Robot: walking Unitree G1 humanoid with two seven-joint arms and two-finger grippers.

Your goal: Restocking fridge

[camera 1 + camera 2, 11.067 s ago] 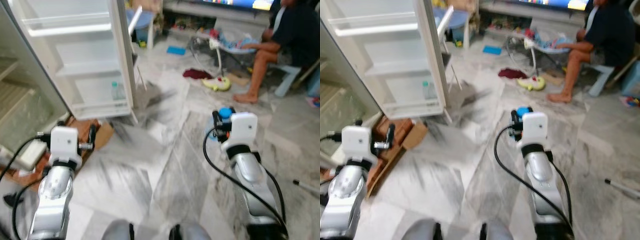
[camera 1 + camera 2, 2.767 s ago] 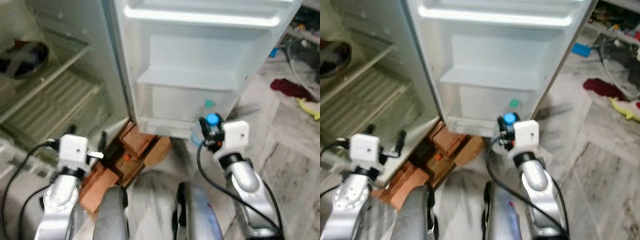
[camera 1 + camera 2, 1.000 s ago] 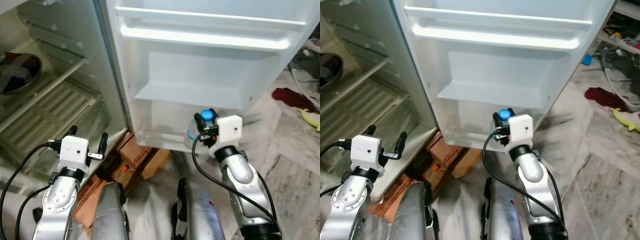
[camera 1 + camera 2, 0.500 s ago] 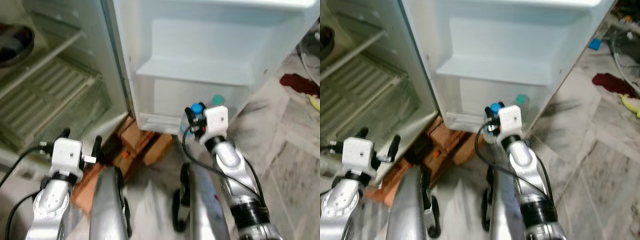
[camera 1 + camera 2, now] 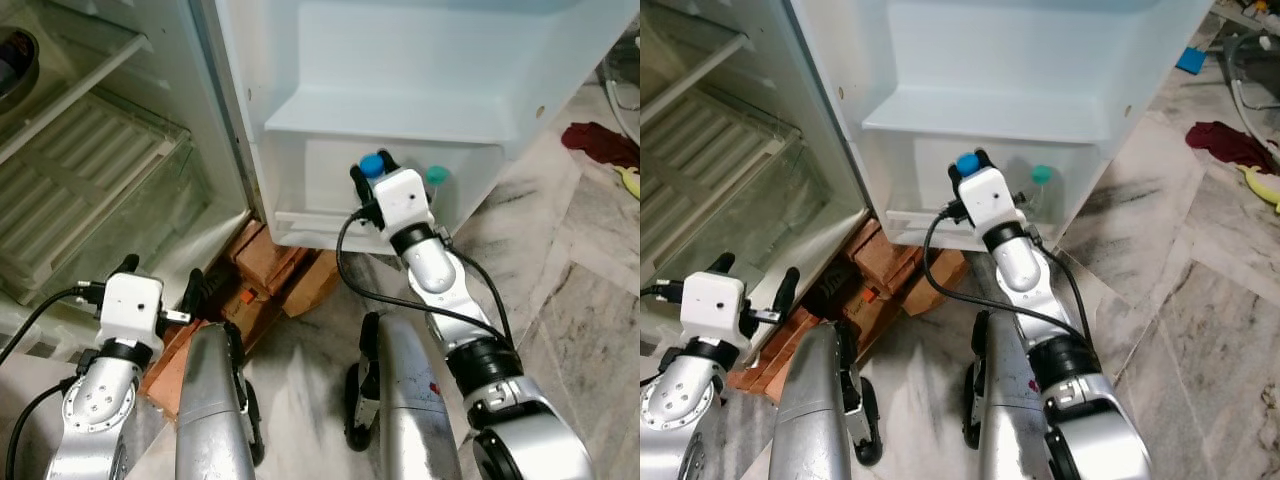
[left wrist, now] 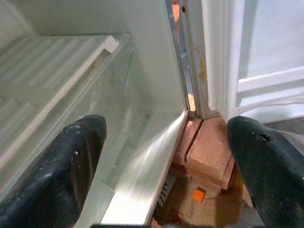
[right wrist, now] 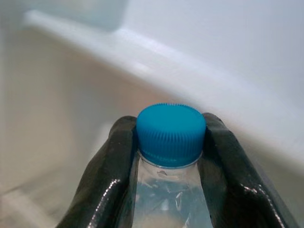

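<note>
In the left eye view, the right gripper [image 5: 372, 178] reaches up toward 12 o'clock into the lowest shelf [image 5: 300, 190] of the open fridge door [image 5: 420, 60], its two black fingers closed on the neck of a clear bottle with a blue cap [image 5: 371, 165]; a second bottle with a green cap [image 5: 436, 175] stands in the same shelf just beside it, toward 3 o'clock. The left gripper [image 5: 160, 280] hangs low at 8 o'clock, fingers spread and holding nothing, in front of the fridge interior [image 5: 90, 170] and the bricks [image 5: 270, 265] under the cabinet. In the left wrist view, the two fingers [image 6: 76, 156] stand wide apart, with a glass shelf [image 6: 61, 71] beyond them. In the right wrist view, the fingers [image 7: 114, 161] clamp the bottle just below its blue cap, inside the white door shelf.
</note>
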